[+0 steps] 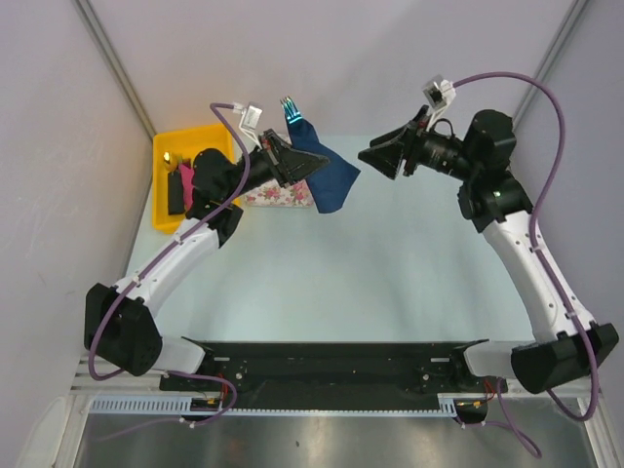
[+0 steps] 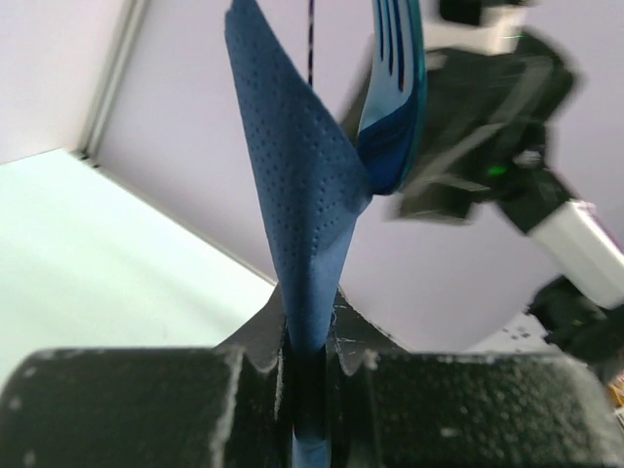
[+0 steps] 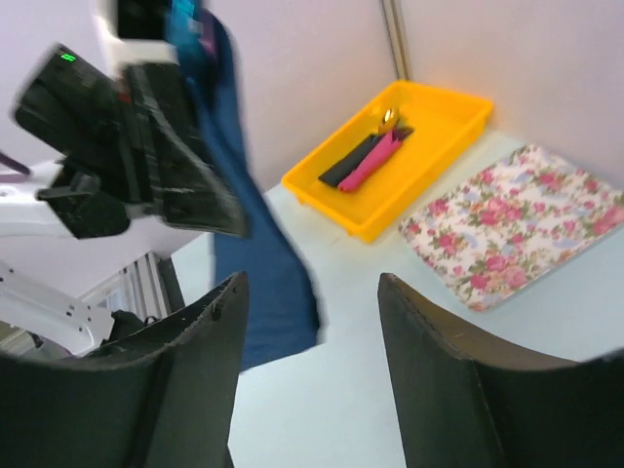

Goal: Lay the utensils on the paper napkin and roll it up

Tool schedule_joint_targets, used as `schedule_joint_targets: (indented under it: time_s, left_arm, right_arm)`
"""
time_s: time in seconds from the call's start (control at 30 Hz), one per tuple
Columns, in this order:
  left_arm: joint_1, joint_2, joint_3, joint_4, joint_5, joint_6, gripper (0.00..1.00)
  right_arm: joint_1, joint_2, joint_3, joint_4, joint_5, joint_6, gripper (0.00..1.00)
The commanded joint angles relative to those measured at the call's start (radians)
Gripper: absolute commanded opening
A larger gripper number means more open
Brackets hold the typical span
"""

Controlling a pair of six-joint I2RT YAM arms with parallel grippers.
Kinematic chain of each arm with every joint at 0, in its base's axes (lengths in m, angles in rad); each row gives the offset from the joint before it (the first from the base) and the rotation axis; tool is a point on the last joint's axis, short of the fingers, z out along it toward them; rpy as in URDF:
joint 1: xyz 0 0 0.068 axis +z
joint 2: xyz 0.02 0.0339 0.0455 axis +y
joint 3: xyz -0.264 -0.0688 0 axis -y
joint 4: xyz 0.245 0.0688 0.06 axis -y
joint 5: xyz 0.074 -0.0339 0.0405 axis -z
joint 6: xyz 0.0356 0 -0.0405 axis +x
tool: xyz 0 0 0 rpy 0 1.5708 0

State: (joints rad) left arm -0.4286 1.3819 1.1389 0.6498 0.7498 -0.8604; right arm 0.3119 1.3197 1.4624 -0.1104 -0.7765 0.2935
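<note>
Paper napkin (image 2: 302, 195), thin dimpled navy sheet, glossy blue fork (image 2: 392, 127)

Inspection finding: no legible text, label, brand, number or sign in any of the three views. The only mark noted is a small green indicator light (image 3: 66, 57) on the left arm's wrist housing (image 3: 146, 146), at the far left of the right wrist view. It is blurred and no character can be made out.
</note>
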Motion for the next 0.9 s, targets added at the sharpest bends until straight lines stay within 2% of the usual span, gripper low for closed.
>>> schedule_joint_targets:
  time_s: [0.0,0.17,0.37,0.53,0.87]
  left_arm:
    - [0.007,-0.046,0.051,-0.059,-0.081,0.081,0.00]
    - [0.007,-0.041,0.061,-0.044,-0.086,0.058,0.00]
    - [0.007,-0.035,0.050,0.036,-0.052,-0.014,0.00]
    - [0.005,-0.047,0.033,0.053,-0.044,-0.020,0.00]
    - [-0.002,-0.047,0.002,0.149,-0.004,-0.074,0.00]
  right_arm:
    - [0.036,-0.109,0.065,-0.028,0.080,-0.042,0.62]
    - [0.137,-0.111,0.050,-0.054,0.132,-0.099,0.61]
    - [0.207,-0.073,-0.017,0.015,0.138,-0.132,0.70]
    - [0.262,-0.051,-0.039,0.032,0.170,-0.191,0.73]
    - [0.291,-0.037,-0.066,0.021,0.171,-0.243,0.73]
